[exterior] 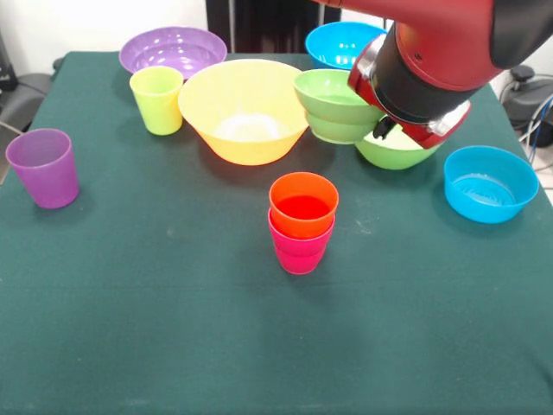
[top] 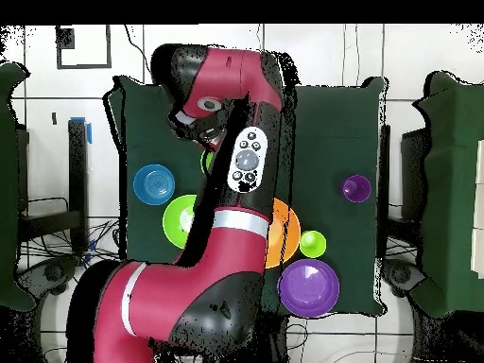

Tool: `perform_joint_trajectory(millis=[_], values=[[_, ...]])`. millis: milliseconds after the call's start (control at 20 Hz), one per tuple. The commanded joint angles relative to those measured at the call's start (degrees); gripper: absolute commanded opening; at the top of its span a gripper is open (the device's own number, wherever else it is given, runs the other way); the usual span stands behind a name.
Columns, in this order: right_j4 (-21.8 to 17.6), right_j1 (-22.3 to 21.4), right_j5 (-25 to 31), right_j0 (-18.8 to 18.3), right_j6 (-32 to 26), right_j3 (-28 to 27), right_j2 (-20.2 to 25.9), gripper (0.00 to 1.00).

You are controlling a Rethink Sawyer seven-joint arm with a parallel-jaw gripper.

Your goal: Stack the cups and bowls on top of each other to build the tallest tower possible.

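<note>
An orange cup (exterior: 303, 201) sits nested in a red-pink cup (exterior: 300, 251) at the table's middle, forming a short tower. A purple cup (exterior: 43, 167) stands at the left and a lime green cup (exterior: 157, 99) by the large orange-yellow bowl (exterior: 244, 108). The small ribbed lime green bowl (exterior: 335, 105) is right beside the arm's end. The gripper (exterior: 382, 130) is mostly hidden by the red wrist; I cannot tell whether it grips the bowl. A medium lime green bowl (exterior: 393, 154) lies under the wrist. In the overhead view the arm (top: 248, 161) hides the tower.
A purple bowl (exterior: 173, 47) stands at the back left, one blue bowl (exterior: 341, 43) at the back and another blue bowl (exterior: 490, 183) at the right. The overhead view shows the blue bowl (top: 153, 182), green bowl (top: 177, 222), purple bowl (top: 308, 286) and purple cup (top: 356, 188).
</note>
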Motion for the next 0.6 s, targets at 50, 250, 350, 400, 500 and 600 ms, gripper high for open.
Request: perform_joint_trajectory(millis=[50,250,350,400,500,600], values=[[-2.71,-1.13,-4.47,0.65,-0.83,6.67,4.36,0.00],[-2.86,1.35,-3.60,-0.32,-1.09,2.51,4.20,0.00],[-2.86,2.68,-3.54,-0.76,-1.19,0.64,4.22,0.00],[-2.82,3.86,-3.01,-1.22,-1.33,-1.21,4.14,0.00],[-2.77,5.14,-2.73,-1.74,-1.60,-3.14,4.06,0.00],[-2.74,5.87,-2.59,-2.02,-1.69,-4.35,3.88,0.00]])
